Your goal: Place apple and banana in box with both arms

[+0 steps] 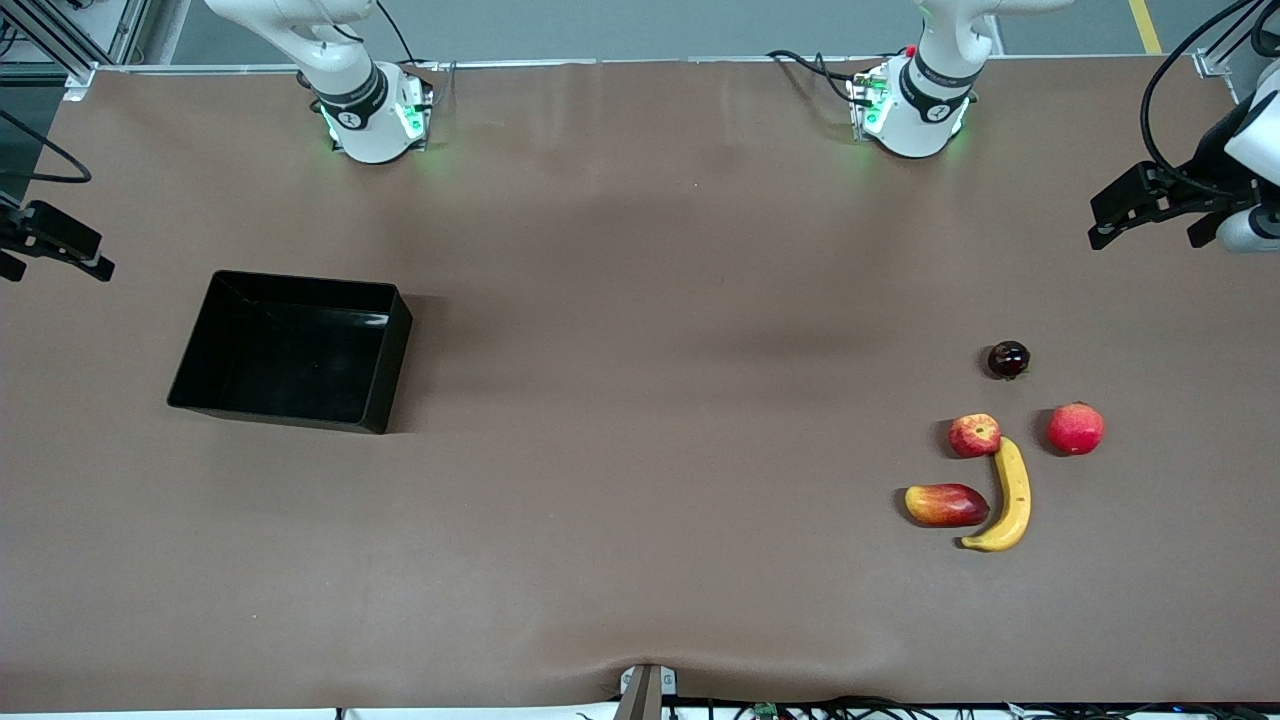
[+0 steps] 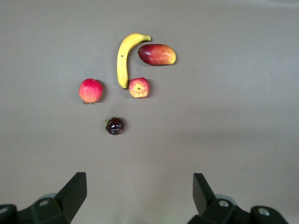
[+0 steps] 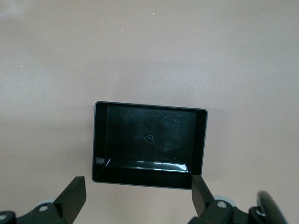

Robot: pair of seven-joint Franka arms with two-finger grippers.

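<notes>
The apple (image 1: 974, 435) lies toward the left arm's end of the table, touching the tip of the banana (image 1: 1010, 497), which lies nearer the front camera. Both show in the left wrist view, the apple (image 2: 139, 87) and the banana (image 2: 124, 58). The black box (image 1: 290, 350) stands empty toward the right arm's end and also shows in the right wrist view (image 3: 149, 140). My left gripper (image 1: 1145, 225) is open and empty, up over the table's edge at the left arm's end (image 2: 139, 179). My right gripper (image 1: 55, 262) is open and empty over the table's edge at the right arm's end (image 3: 138, 182).
A red-yellow mango-like fruit (image 1: 945, 504) lies beside the banana. A pinkish-red round fruit (image 1: 1075, 428) lies beside the apple. A small dark round fruit (image 1: 1008, 359) lies farther from the front camera than the apple. Brown tabletop spans between the box and the fruits.
</notes>
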